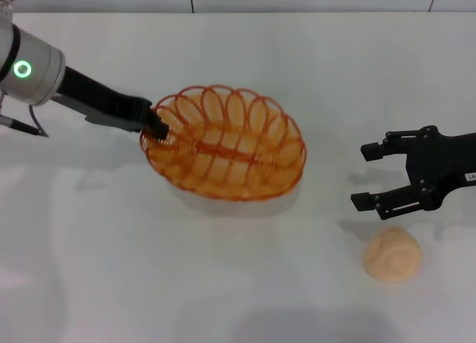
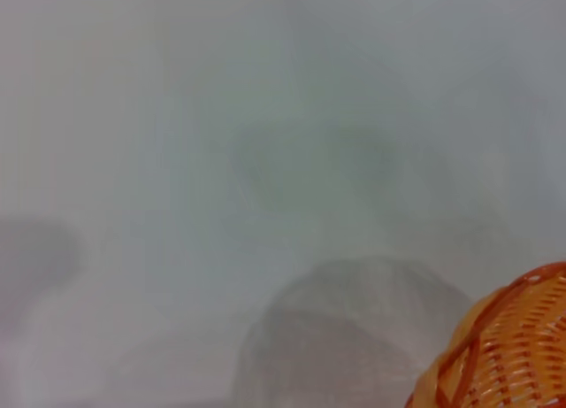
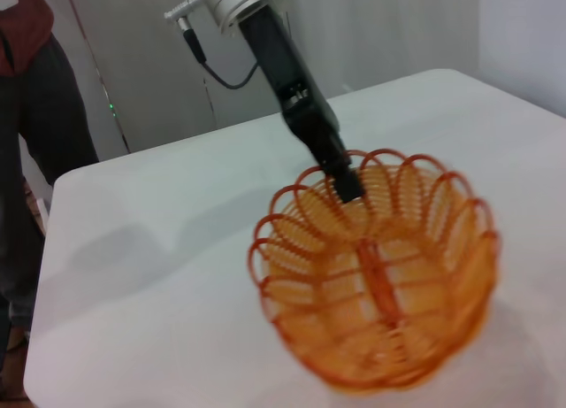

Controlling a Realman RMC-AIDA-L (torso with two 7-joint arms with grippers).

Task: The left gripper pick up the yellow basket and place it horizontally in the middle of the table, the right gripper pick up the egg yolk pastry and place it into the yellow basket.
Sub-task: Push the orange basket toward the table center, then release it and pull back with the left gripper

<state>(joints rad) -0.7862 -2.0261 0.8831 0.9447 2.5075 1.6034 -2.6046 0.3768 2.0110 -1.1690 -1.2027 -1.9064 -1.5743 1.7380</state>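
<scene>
The yellow basket is tilted, its left rim raised above the table near the middle. My left gripper is shut on that left rim. The basket also shows in the right wrist view, with the left gripper on its far rim, and its edge shows in the left wrist view. The egg yolk pastry lies on the table at the front right. My right gripper is open and empty, hovering just behind and above the pastry.
A person in dark clothes stands by the far left corner of the table in the right wrist view. A wall runs behind the table's back edge.
</scene>
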